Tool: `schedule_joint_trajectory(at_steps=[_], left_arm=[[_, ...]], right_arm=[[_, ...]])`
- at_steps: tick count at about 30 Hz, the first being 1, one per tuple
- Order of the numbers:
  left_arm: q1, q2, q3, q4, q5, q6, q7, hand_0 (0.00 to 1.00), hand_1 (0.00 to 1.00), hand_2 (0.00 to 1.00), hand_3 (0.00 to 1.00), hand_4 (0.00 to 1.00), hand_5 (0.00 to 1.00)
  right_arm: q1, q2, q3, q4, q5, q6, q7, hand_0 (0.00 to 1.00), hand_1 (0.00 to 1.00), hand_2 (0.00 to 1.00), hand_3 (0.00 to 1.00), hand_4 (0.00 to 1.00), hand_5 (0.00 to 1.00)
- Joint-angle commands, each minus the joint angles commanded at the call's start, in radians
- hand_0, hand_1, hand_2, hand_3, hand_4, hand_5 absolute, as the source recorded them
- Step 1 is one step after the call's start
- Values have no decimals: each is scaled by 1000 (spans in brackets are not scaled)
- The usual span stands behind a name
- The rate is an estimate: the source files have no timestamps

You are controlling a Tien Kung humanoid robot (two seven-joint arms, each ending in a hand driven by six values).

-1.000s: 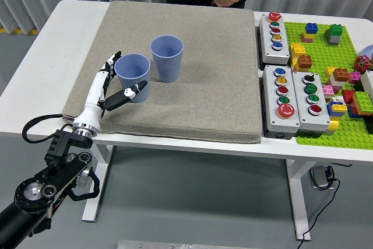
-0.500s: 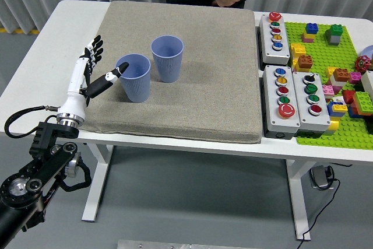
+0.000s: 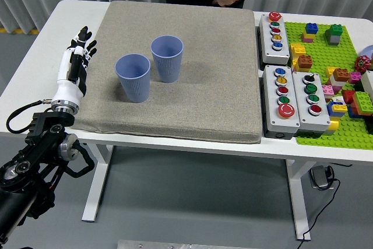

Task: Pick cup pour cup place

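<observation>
Withdrawn leftward, left hand [image 3: 73, 65] — fingers spread, empty — sits well apart from near cup [image 3: 133, 77].

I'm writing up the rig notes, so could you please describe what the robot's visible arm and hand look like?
Only the left arm shows. Its hand is slim and mostly white, with black joints and black tips on the fingers, ending in a silver cuff at the wrist. Below that the arm is black, built of blocky links with round joint housings, and a black cable loops out beside the wrist.
</observation>
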Motion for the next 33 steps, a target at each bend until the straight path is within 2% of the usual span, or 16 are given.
schedule_joint_trajectory(at_steps=[4,10,33], left_arm=[[2,-16,-27,2,-45,-14,-5,882,884,918,885,834,998],[6,-19,-30,3,-88,-20,-11,882,883,919,885,833,998],[19,-18,-28,5,-82,-19,-12,883,879,917,893,834,998]], right_arm=[[1,1,0,1,-1,0,-1,700,705,654,627,26,309],[1,2,1,1,-5,0,-2,700,705,654,627,25,308],[-6,4,1,2,-2,0,-3,700,706,655,627,26,307]])
